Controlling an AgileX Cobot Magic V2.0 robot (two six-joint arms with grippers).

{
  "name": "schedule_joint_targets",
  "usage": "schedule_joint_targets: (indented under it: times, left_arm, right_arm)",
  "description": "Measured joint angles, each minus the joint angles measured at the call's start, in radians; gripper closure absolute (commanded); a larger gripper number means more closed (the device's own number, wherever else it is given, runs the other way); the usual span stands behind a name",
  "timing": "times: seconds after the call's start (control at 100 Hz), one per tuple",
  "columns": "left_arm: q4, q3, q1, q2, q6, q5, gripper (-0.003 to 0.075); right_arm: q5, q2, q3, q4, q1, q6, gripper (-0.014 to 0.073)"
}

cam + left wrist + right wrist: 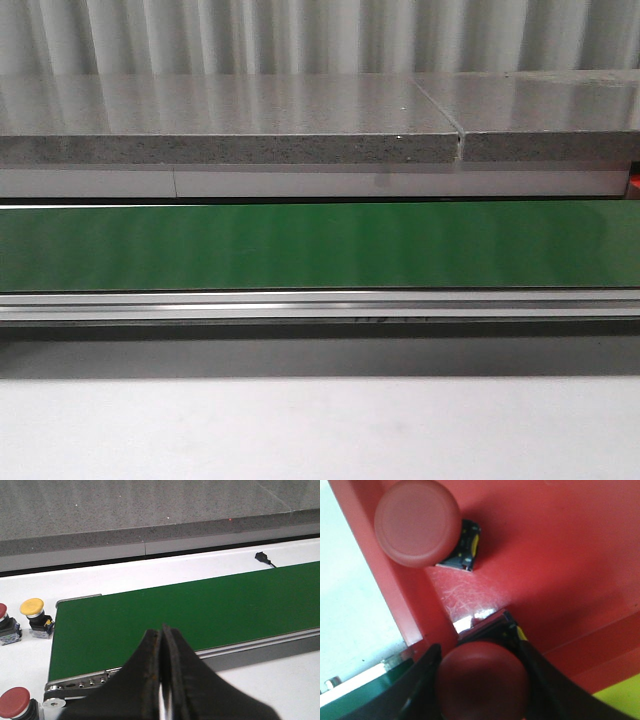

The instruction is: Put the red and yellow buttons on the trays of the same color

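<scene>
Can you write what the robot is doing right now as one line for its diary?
right hand: shut on round red push button over red plastic tray | left hand: shut, empty, above green conveyor belt

Even, cool light fills the front view; the grey stone slab [230, 120] in the upper half carries soft vertical sheen streaks, and the green belt [320, 245] across the middle shows faint pale banding. A broad dark shadow band lies under the metal rail [320, 305] in the lower half, and the white table [320, 430] along the bottom looks slightly grey and soft. The left wrist view is bright and fairly sharp, though the black fingers [145, 680] at bottom centre are blurred and dark. The right wrist view is the poorest (very close range): the upper red button [417, 522] is hazy and washed out, the lower red button [482, 682] dark and blurred, with glare patches on the red tray [560, 555] near centre.
</scene>
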Motion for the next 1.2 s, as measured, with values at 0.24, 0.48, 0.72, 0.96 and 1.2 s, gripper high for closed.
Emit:
schedule_joint_targets:
  times: [0.24,0.48,0.72,0.96,1.2]
  left_arm:
    - [0.0,0.0,0.0,0.0,0.0,0.0,0.0741]
    - [0.0,0.0,0.0,0.0,0.0,0.0,0.0741]
    - [0.0,0.0,0.0,0.0,0.0,0.0,0.0741]
    - [0.0,0.0,0.0,0.0,0.0,0.0,0.0741]
    - [0.0,0.0,0.0,0.0,0.0,0.0,0.0741]
  right_arm:
    - [0.001,-0.002,-0.002,0.0,0.0,0.0,0.0126]
    - [0.027,-0.079,-0.002,0.0,0.0,-0.01,0.0126]
    - [0.09,-0.216,-0.002,-0.001,0.016,-0.101,0.0183]
    - [0.159,-0.315,-0.002,-0.017,0.143,-0.135,0.048]
    - [0.21,-0.374,-0.002,-0.039,0.298,-0.138,0.0571]
